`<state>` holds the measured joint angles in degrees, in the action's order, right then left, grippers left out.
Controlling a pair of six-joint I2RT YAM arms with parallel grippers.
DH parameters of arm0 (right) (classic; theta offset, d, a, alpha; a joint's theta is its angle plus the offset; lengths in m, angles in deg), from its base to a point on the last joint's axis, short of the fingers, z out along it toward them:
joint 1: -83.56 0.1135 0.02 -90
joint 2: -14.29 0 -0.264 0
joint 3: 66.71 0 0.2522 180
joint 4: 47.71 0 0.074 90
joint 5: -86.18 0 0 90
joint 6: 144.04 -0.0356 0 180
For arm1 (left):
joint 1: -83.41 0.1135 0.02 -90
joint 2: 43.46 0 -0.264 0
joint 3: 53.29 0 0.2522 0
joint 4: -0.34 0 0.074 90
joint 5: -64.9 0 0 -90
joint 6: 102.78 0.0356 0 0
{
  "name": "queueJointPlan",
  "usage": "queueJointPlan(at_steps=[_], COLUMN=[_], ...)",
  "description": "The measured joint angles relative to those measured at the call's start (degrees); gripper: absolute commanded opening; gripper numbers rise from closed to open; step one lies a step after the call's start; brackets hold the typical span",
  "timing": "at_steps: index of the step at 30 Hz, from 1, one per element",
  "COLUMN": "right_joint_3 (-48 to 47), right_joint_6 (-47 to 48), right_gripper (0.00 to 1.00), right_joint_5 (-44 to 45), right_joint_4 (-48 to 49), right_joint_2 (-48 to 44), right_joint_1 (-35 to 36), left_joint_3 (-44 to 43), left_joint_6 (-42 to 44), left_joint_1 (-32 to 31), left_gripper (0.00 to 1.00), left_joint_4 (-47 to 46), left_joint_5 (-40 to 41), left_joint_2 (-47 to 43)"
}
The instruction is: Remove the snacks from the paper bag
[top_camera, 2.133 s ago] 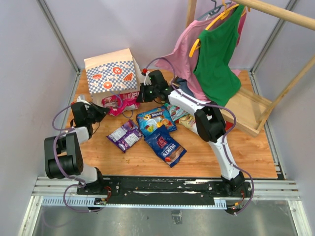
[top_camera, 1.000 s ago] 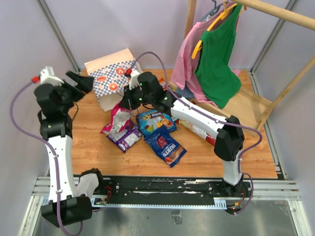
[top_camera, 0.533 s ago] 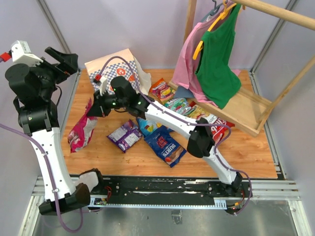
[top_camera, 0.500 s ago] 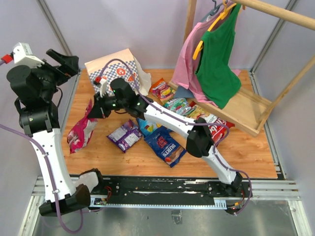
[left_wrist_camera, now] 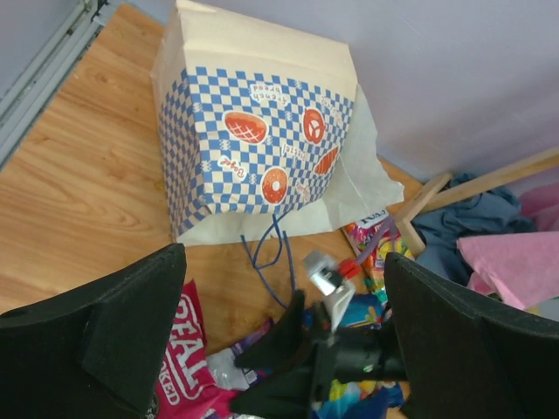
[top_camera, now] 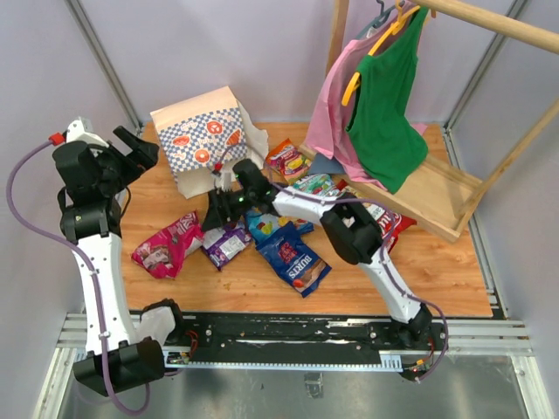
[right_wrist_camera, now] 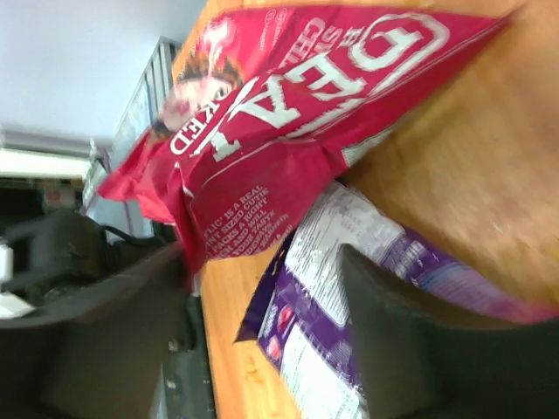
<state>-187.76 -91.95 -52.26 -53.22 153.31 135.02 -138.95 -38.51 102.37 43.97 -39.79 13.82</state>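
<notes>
Grey walls were noted close on three sides of a wooden counter [top_camera: 437,271], with a metal rail along the near edge.

- Bag [top_camera: 203,138] was found at the back left, handles trailing toward the front. Its inside was not shown in any view, so whether anything was left in it could not be told.
- Most snacks were judged to be already out. A pink packet [top_camera: 164,247] lay flat at the near left, touching a purple packet [top_camera: 225,243]. Two blue packets [top_camera: 293,259] were seen just beside those, and more packets were strung toward the rack [top_camera: 437,196].
- Right claw [top_camera: 213,209] was held low just beside the pink packet, jaws spread, nothing pinched.
- Left claw [top_camera: 137,148] was raised near the bag's left side, jaws fully spread and empty.
- The task was judged to be near its end, with the bag's inside left to be checked.

Edges and room: the pink packet lay near the counter's left edge, with only a narrow bare strip beyond it. Bare wood was seen at the near right. The back right was taken up by the rack and its hanging garments [top_camera: 384,96].
</notes>
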Motion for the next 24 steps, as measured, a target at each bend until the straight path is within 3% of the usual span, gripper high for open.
queueJointPlan(at_steps=[1, 5, 12, 19, 24], right_joint_3=[1.0, 3.7, 12.1, 32.6, 43.1], right_joint_6=[1.1, 6.2, 10.4, 16.0, 18.6], right_gripper=[1.00, 0.99, 0.98, 0.98, 0.98], right_joint_5=[0.4, 2.1, 5.7, 29.4, 45.6], right_joint_4=[-0.9, -4.0, -3.1, -1.0, -1.0], right_joint_2=[-1.2, -9.7, -34.0, -54.6, -59.7], right_joint_1=[-0.9, -4.6, -10.0, -13.0, -14.8], left_joint_3=[1.1, 5.3, 13.5, 19.7, 21.1], left_joint_6=[0.0, -0.2, -0.2, 0.2, 1.0], left_joint_1=[0.0, 0.0, 0.0, 0.0, 0.0], left_gripper=[1.00, 1.00, 1.00, 1.00, 1.00], left_joint_4=[-0.6, -3.1, -10.4, -19.5, -23.0], left_joint_5=[0.0, -0.7, -5.7, -12.5, -14.4], left_joint_2=[-0.7, -2.4, -4.5, -6.3, -6.7])
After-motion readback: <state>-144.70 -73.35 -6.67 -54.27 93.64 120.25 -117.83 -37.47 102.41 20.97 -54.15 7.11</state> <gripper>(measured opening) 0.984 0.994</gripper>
